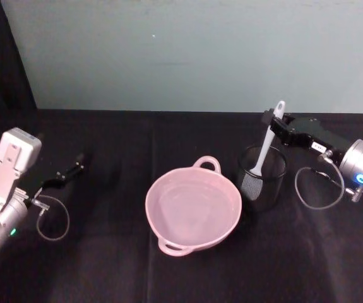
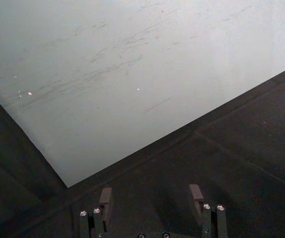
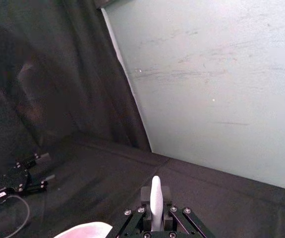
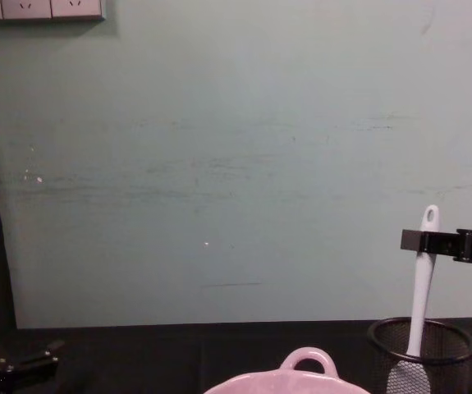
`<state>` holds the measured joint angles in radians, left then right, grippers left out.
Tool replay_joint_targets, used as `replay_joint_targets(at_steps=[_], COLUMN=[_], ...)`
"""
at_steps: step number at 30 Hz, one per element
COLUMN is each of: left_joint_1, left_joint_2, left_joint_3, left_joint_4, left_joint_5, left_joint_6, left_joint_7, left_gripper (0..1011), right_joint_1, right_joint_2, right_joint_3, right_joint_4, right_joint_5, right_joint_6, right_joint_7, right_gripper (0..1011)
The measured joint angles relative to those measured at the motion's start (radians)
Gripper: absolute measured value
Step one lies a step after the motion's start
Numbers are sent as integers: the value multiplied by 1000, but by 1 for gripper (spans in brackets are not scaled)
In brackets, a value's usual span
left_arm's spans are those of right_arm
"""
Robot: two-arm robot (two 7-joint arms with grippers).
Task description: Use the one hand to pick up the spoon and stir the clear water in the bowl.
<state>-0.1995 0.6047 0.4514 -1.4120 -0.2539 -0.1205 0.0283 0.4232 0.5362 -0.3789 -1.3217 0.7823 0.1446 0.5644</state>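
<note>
The spoon (image 1: 264, 151) stands in the mesh cup (image 1: 262, 177) — right hand (image 1: 273, 118) pinching its handle; the bowl (image 1: 193, 212) holds clear water.

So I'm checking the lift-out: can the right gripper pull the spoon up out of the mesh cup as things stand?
Probably yes. The right gripper is shut on the spoon near its handle end, the spoon stands nearly upright in the mesh cup, and nothing hangs above it.
</note>
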Motion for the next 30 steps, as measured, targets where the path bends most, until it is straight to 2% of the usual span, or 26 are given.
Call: replay_joint_targets(at_steps=[12,16,18,23,24,27,30], left_joint_1=[0,0,0,0,0,0,0], left_joint_2=[0,0,0,0,0,0,0], left_joint_3=[0,0,0,0,0,0,0], left_joint_4=[0,0,0,0,0,0,0], left_joint_5=[0,0,0,0,0,0,0], left_joint_6=[0,0,0,0,0,0,0], left_joint_7=[0,0,0,0,0,0,0], left_gripper=[1005,1005,1005,1005,1005,1005,1005], right_joint_1=[-15,-15,-14,-9,-8,-4,-5], right_joint_2=[1,-2,-3,-8,-9,-16,-18], right_joint_3=[2,6,5,0,0,0,2], right_joint_4=[20,49,56,109,117,152,160], right_joint_5=[46,57,57,44,42,34,29], right_joint_6=[3,4,4,0,-1,-10,-13], right_joint_7=[-6,-23,-27,-46,-46,-47,-46], right_gripper=[147,312,334,536,536,657,734])
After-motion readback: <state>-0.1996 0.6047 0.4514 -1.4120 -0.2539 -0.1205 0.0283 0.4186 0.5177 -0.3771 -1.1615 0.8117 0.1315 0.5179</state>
